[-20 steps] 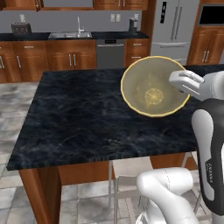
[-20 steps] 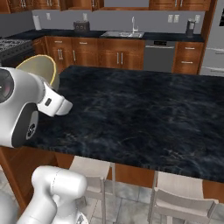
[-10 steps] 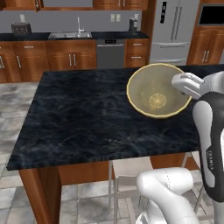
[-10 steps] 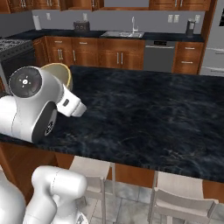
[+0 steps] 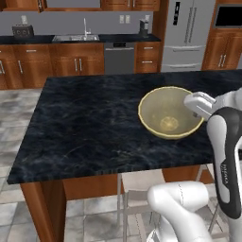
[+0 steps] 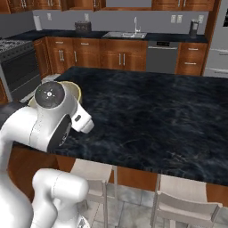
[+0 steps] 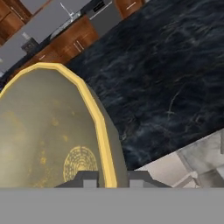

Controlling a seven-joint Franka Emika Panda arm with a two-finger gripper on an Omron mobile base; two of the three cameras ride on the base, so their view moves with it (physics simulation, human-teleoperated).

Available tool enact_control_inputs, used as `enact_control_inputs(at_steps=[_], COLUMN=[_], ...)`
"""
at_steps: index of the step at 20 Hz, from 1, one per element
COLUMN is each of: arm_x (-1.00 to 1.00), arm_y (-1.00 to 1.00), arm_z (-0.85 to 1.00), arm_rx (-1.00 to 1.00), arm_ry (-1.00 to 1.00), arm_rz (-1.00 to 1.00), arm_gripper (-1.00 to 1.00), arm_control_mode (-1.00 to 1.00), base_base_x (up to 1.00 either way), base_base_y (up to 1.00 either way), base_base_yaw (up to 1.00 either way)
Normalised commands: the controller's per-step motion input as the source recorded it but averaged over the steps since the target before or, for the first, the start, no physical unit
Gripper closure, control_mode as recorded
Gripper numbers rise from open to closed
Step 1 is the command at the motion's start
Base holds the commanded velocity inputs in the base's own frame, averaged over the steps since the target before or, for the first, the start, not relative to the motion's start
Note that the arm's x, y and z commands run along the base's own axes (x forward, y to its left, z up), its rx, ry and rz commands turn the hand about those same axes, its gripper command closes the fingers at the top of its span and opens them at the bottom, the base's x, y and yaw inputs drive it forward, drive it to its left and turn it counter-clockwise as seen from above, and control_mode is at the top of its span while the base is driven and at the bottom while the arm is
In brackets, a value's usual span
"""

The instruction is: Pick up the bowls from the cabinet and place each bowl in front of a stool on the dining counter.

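One olive-beige bowl (image 5: 168, 113) with a thin yellow rim hangs low over the black marble dining counter (image 5: 90, 123), near its front right part. My gripper (image 5: 195, 105) is shut on the bowl's right rim. In the hand view the bowl (image 7: 48, 131) takes up the left side, and my gripper (image 7: 109, 180) pinches the yellow rim between both tips. From the right base view, part of the bowl (image 6: 75, 89) peeks out behind my arm. Whether the bowl touches the slab I cannot tell. The cabinet is out of view.
Pale stools stand under the counter's near edge (image 5: 142, 186) (image 6: 91, 173) (image 6: 187, 198). Behind the counter run low wooden drawer cabinets with a sink (image 5: 75, 37), a dishwasher (image 5: 119, 57), a toaster (image 5: 22, 31) and a steel fridge (image 5: 189, 33). A stove (image 6: 18, 67) stands at the left.
The bowl has come down toward the counter, a little right and nearer the front edge, still held by its rim. My arm lowered with it.
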Motion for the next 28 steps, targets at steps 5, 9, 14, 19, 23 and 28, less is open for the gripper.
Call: enact_control_inputs(at_steps=[5,9,14,19,23,28], arm_x=[0.02,0.08,0.28,0.18,0.03,0.05], arm_y=[-0.4,-0.39,-0.26,-0.02,0.01,0.04], arm_z=[-0.35,-0.15,0.0,0.0,-0.06,-0.19], arm_rx=[0.26,0.31,0.25,0.02,-0.08,-0.21], arm_ry=[0.0,0.07,0.24,0.19,0.01,0.0], arm_rz=[0.0,0.0,0.0,0.0,0.0,-0.02], arm_gripper=[1.0,1.0,1.0,1.0,1.0,1.0], arm_control_mode=[-1.0,-1.0,-1.0,-1.0,-1.0,-1.0], base_base_x=[0.0,0.0,0.0,0.0,0.0,0.0], base_base_y=[0.0,0.0,0.0,0.0,0.0,0.0], base_base_yaw=[0.0,0.0,0.0,0.0,0.0,0.0])
